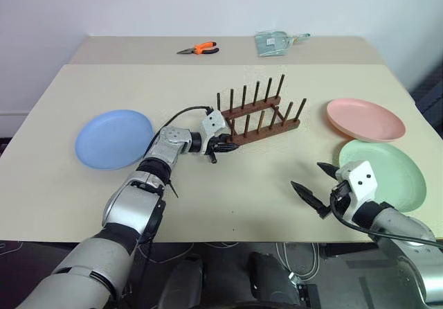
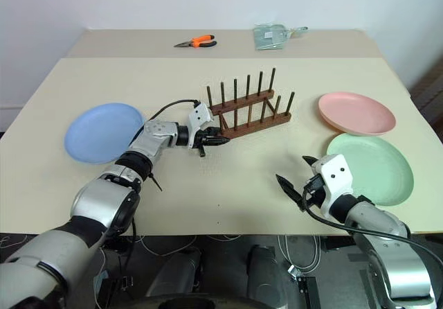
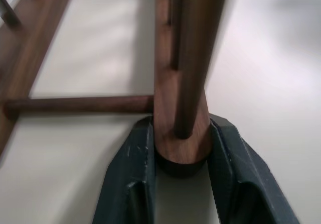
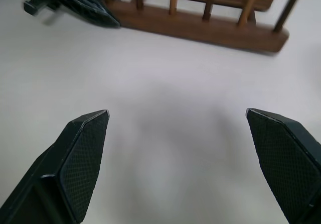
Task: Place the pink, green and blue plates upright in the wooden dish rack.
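Note:
The wooden dish rack (image 1: 259, 115) stands at the middle of the table with no plate in it. My left gripper (image 1: 232, 145) is shut on the left end of the rack's near rail; in the left wrist view its fingers (image 3: 133, 163) press both sides of that rail end (image 3: 180, 83). The blue plate (image 1: 114, 138) lies flat at the left. At the right, the pink plate (image 1: 365, 119) lies flat with the green plate (image 1: 391, 170) in front of it. My right gripper (image 1: 308, 175) hangs open and empty over bare table, left of the green plate.
Orange-handled pliers (image 1: 199, 48) and a clear plastic item (image 1: 275, 43) lie on the far table behind. The near table edge (image 1: 228, 238) runs just under both arms. Bare tabletop lies between the rack and my right gripper.

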Robot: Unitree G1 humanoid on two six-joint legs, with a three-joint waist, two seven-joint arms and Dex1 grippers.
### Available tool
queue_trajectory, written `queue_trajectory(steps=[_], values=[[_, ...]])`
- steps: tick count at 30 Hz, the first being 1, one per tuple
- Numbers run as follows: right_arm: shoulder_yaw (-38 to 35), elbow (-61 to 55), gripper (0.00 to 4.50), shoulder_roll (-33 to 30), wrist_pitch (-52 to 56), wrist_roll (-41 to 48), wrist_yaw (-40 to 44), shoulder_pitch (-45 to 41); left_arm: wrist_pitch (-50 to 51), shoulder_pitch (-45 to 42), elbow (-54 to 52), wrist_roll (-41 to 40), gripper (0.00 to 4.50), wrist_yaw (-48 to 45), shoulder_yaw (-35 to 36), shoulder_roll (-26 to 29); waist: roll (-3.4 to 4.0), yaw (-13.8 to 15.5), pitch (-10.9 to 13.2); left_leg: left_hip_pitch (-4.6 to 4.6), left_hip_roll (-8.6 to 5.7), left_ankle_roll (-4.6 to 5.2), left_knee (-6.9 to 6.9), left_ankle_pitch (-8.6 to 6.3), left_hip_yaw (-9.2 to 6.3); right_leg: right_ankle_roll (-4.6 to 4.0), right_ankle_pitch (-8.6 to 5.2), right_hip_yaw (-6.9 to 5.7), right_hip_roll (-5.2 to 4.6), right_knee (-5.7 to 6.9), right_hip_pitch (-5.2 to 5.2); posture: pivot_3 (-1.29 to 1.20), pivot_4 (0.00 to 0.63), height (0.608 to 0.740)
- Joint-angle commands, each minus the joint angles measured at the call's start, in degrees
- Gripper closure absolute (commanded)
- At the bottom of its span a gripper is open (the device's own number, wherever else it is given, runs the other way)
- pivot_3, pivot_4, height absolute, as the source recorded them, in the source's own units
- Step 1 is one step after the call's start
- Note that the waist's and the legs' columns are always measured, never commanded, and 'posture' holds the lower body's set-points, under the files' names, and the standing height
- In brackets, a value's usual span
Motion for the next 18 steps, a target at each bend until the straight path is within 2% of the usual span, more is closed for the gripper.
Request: queue_trajectory(steps=[1, 8, 13, 16, 18], values=[[-2.66, -0.90, 0.00, -1.84, -0.14, 1.13, 1.46, -0.32, -0.05, 3.58, -4.98, -0.24, 3.74, -4.20, -0.56, -0.08, 0.00, 0.00, 0.00, 0.00, 0.01, 0.00, 0.00, 0.00, -0.01, 0.00, 0.00, 0.00, 0.00, 0.00, 0.00, 0.00, 0.150, 0.740], [-7.24, 0.05, 0.00, -7.63, 1.16, 3.78, 8.90, 3.49, 10.28, 18.86, -36.01, -2.30, 3.74, -11.37, -4.52, 5.39, 0.03, 0.01, -0.01, -0.01, 0.03, 0.04, 0.02, -0.03, -0.03, -0.20, 0.11, 0.03, -0.01, 0.01, 0.02, 0.00, 0.150, 0.740], [-8.03, 3.23, 0.00, -7.91, -1.30, 2.23, 10.55, 4.92, 19.18, 23.47, -45.39, -2.93, 3.74, -8.87, -4.76, 7.26, 0.06, 0.05, -0.03, 0.00, 0.04, 0.05, 0.10, -0.04, -0.01, -0.05, -0.02, 0.04, -0.01, 0.01, 0.05, 0.00, 0.150, 0.740], [-7.54, 4.69, 0.00, -7.92, -2.19, 1.28, 11.04, 5.39, 21.23, 24.85, -47.15, -2.51, 2.28, -6.86, -4.32, 8.18, 0.07, 0.00, -0.03, 0.00, 0.04, 0.05, 0.11, -0.04, -0.01, -0.06, -0.05, 0.04, -0.01, 0.01, 0.07, 0.00, 0.150, 0.740], [-7.02, 5.15, 0.55, -8.04, -2.89, 0.74, 11.61, 5.99, 23.46, 26.18, -49.27, -2.96, 1.33, -5.28, -3.11, 9.64, 0.07, -0.01, -0.03, 0.01, 0.05, 0.06, 0.11, -0.05, -0.01, -0.05, -0.03, 0.03, -0.01, 0.01, 0.05, 0.00, 0.150, 0.740]])
